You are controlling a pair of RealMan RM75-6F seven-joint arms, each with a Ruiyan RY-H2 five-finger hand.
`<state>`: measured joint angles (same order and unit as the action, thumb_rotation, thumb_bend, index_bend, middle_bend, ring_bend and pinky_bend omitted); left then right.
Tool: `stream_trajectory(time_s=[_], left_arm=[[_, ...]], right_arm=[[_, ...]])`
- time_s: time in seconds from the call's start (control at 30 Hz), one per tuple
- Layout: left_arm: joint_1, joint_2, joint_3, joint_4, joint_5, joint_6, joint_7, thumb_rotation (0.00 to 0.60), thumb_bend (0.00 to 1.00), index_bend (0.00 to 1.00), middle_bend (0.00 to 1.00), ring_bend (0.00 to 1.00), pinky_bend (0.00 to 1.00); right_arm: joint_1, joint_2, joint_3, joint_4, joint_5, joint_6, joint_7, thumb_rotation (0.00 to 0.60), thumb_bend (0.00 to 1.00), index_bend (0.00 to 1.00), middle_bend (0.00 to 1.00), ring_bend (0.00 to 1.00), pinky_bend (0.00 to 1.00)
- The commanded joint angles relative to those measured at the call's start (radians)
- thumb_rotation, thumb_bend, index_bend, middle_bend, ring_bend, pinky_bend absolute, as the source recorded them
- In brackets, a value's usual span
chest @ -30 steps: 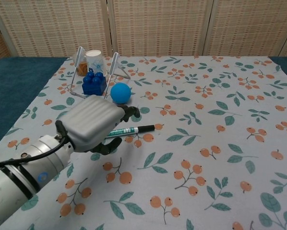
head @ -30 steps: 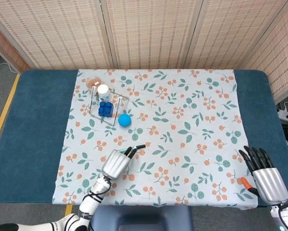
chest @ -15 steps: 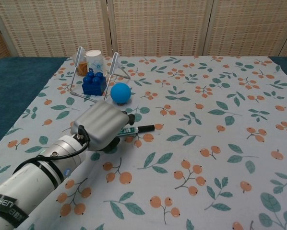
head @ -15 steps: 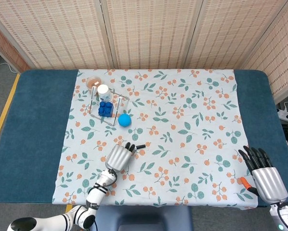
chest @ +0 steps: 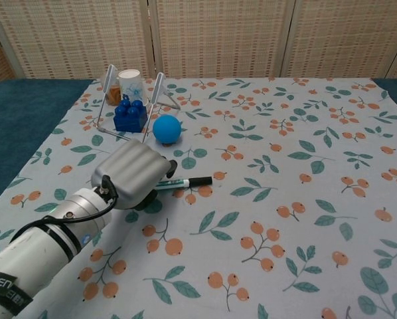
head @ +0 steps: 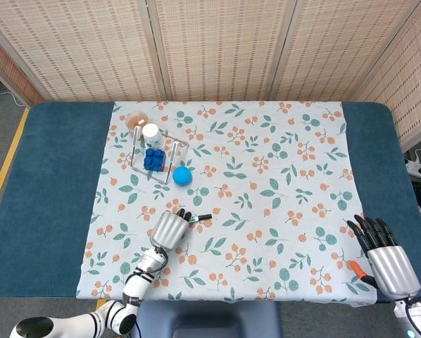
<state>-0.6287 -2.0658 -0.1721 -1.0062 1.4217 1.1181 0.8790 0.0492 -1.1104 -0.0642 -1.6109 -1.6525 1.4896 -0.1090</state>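
Note:
My left hand (head: 168,229) (chest: 129,176) lies low on the floral cloth (head: 281,176), its fingers curled over the left end of a marker pen (head: 202,217) (chest: 188,181). The pen's white barrel and black cap stick out to the right, flat on the cloth. A blue ball (head: 181,175) (chest: 166,129) sits just beyond the hand. At the table's near right corner my right hand (head: 383,257) holds nothing, with its fingers stretched out and apart; it shows only in the head view.
A wire rack (chest: 155,90) at the far left holds a blue toy brick (head: 153,158) (chest: 129,114) and a white cup (head: 151,132) (chest: 129,82); a brownish item (head: 135,120) lies behind it. The thumb of my right hand has an orange tip.
My left hand has sunk toward the cloth and drawn back slightly toward me, and the marker has shifted a little left with it. The right hand has barely moved.

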Motion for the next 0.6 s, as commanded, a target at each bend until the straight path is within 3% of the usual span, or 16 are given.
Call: stream_trajectory(time_s=[0.03,0.23,0.43,0.53,0.6], left_arm=[[0.0,0.001,0.004,0.005,-0.009,0.001,0.006,0.6,0.42,0.39,0.46,0.85,1.0],[-0.002,0.005,0.019,0.011,-0.005,0.011,-0.004,0.6,0.42,0.44,0.52,0.85,1.0],[-0.006,-0.001,0.019,0.034,-0.015,0.014,-0.009,0.6,0.42,0.55,0.64,0.86,1.0],[-0.009,-0.012,0.024,0.06,0.003,0.043,-0.024,0.6,0.42,0.65,0.75,0.87,1.0],[-0.009,-0.022,0.029,0.081,0.02,0.071,-0.043,0.6,0.47,0.78,0.87,0.89,1.0]], right_arm=[[-0.001,0.0,0.0,-0.001,-0.003,0.001,0.0,0.6,0.21,0.0,0.0,0.0,0.0],[-0.002,-0.002,0.001,-0.001,-0.001,-0.004,-0.005,0.6,0.21,0.0,0.0,0.0,0.0],[-0.002,-0.004,0.003,0.0,-0.003,-0.006,-0.007,0.6,0.21,0.0,0.0,0.0,0.0],[-0.001,-0.009,0.003,0.005,-0.008,-0.006,-0.005,0.6,0.21,0.0,0.0,0.0,0.0],[0.001,-0.018,0.003,0.01,-0.015,-0.006,-0.001,0.6,0.21,0.0,0.0,0.0,0.0]])
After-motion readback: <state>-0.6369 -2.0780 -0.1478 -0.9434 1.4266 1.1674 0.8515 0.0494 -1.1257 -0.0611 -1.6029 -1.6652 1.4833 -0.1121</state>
